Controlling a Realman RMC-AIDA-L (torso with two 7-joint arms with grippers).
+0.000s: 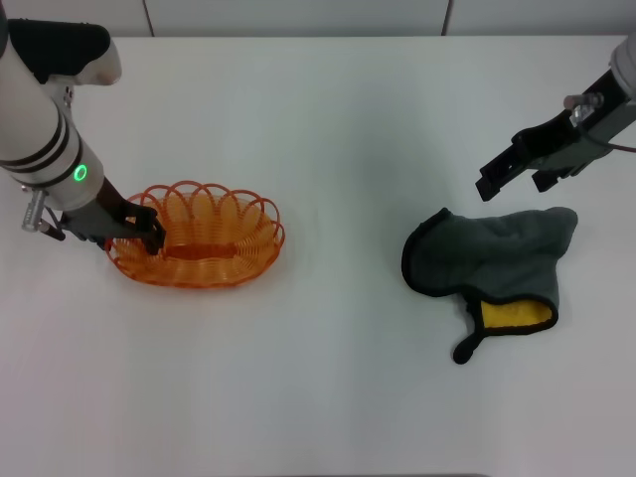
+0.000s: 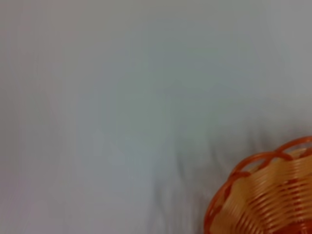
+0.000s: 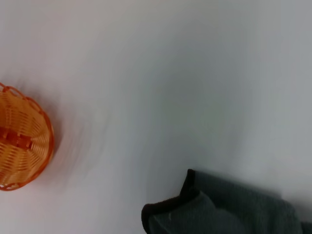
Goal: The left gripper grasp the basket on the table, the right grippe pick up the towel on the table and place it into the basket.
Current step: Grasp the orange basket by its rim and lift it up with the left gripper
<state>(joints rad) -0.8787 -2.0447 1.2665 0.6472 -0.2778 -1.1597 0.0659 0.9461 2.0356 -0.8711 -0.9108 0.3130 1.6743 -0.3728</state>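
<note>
The orange wire basket (image 1: 199, 237) sits on the white table (image 1: 328, 119) at the left; part of its rim also shows in the left wrist view (image 2: 265, 195) and the right wrist view (image 3: 22, 144). My left gripper (image 1: 142, 231) is at the basket's left end, its black fingers open at the scalloped rim. The dark grey towel (image 1: 492, 256) lies flat at the right, with a yellow patch (image 1: 515, 316) and a black loop toward the front; the right wrist view catches its edge (image 3: 214, 209). My right gripper (image 1: 515, 175) hovers open just above and behind the towel, touching nothing.
Bare white tabletop lies between the basket and the towel and along the front. A wall edge runs along the back of the table.
</note>
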